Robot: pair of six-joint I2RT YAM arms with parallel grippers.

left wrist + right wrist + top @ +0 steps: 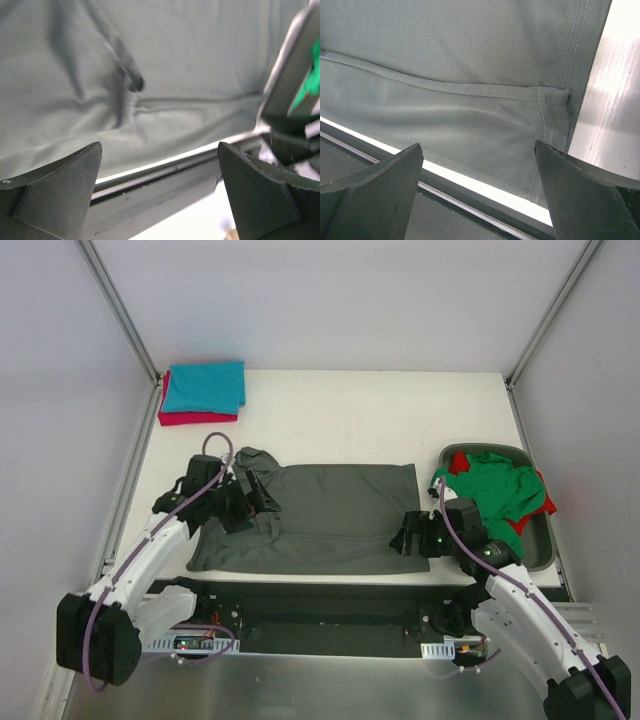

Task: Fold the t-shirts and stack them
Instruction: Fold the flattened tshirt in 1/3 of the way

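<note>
Left gripper (258,504) and right gripper (402,538) both gape wide, holding nothing, over opposite ends of the dark grey t-shirt (335,512) spread flat; green t-shirt (497,490) heaped in the tub (546,546) beside the right one

White table (360,410): dark grey t-shirt (330,515), crimson-pink t-shirt (195,419), grey tub (535,552).

A white table (350,410) fills the middle of the frame. Plain grey walls (340,300) stand around it, with thin metal bars (121,308) in the upper corners
</note>
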